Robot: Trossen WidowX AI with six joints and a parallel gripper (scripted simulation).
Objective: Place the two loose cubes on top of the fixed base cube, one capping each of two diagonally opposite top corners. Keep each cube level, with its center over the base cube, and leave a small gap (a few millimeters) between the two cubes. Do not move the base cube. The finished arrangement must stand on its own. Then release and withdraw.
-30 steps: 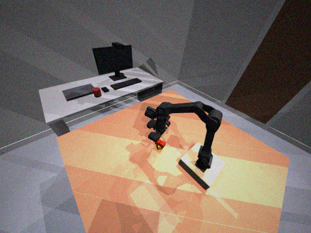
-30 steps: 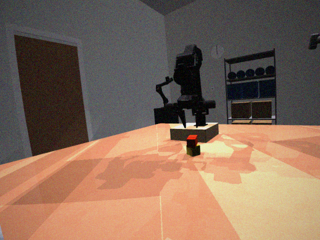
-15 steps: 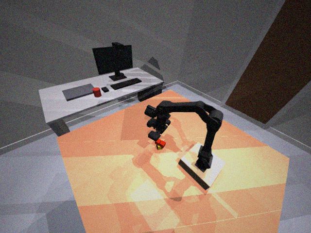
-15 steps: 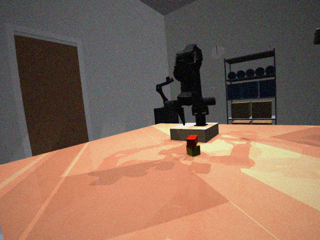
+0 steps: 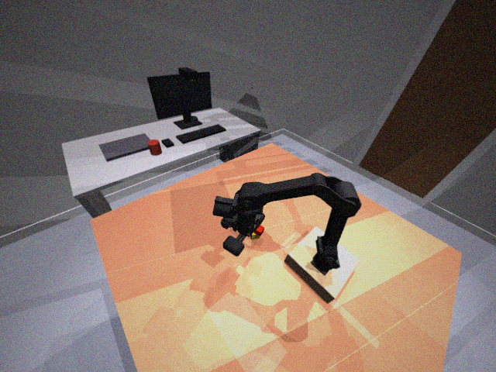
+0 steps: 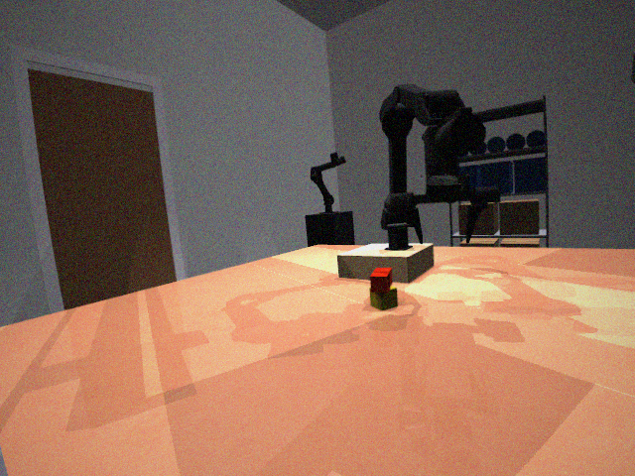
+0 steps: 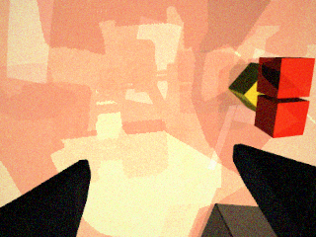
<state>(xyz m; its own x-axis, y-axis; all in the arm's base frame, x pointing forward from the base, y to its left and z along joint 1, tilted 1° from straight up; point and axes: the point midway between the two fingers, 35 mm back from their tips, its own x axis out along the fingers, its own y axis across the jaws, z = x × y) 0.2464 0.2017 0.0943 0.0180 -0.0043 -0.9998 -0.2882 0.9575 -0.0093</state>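
Observation:
Two red cubes [image 7: 285, 76] [image 7: 280, 116] sit side by side on the yellow-green base cube [image 7: 245, 86] [image 5: 253, 235] [image 6: 383, 298], with a thin dark gap between them. In the top and exterior views they show as one red block [image 5: 260, 229] [image 6: 381, 280] on top of the base cube. My gripper [image 7: 162, 159] [image 5: 240, 239] [image 6: 444, 223] is open and empty. It hangs above the table beside the stack. The cubes lie off to its right in the wrist view, outside the fingers.
The arm's base stands on a white plinth [image 5: 344, 272] [image 6: 358, 261] behind the stack. A desk [image 5: 87, 168] with a monitor, keyboard and red cup stands beyond the table. A shelf [image 6: 512, 178], a second small arm [image 6: 325, 178] and a brown door [image 6: 102, 178] line the walls.

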